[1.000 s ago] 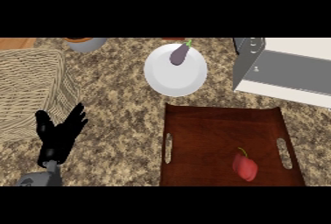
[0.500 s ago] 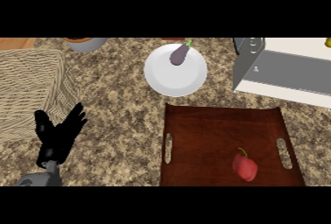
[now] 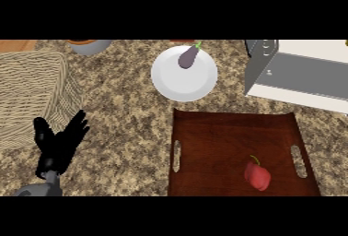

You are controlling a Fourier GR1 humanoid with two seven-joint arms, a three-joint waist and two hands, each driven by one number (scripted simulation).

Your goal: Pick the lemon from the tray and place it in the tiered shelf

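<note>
The left hand (image 3: 60, 145) rests open and empty at the lower left of the counter (image 3: 129, 120), fingers up; the right hand is out of view. Well to its right, on the brown tray (image 3: 231, 138), lies a red fruit (image 3: 257, 175), not a yellow lemon, its length running near to far. Beyond stand a plate (image 3: 183, 83) holding an eggplant (image 3: 188, 57), and the shelf (image 3: 299, 73) at the far right.

The left robot hand (image 3: 60, 144) rests open at lower left, fingers up.
</note>
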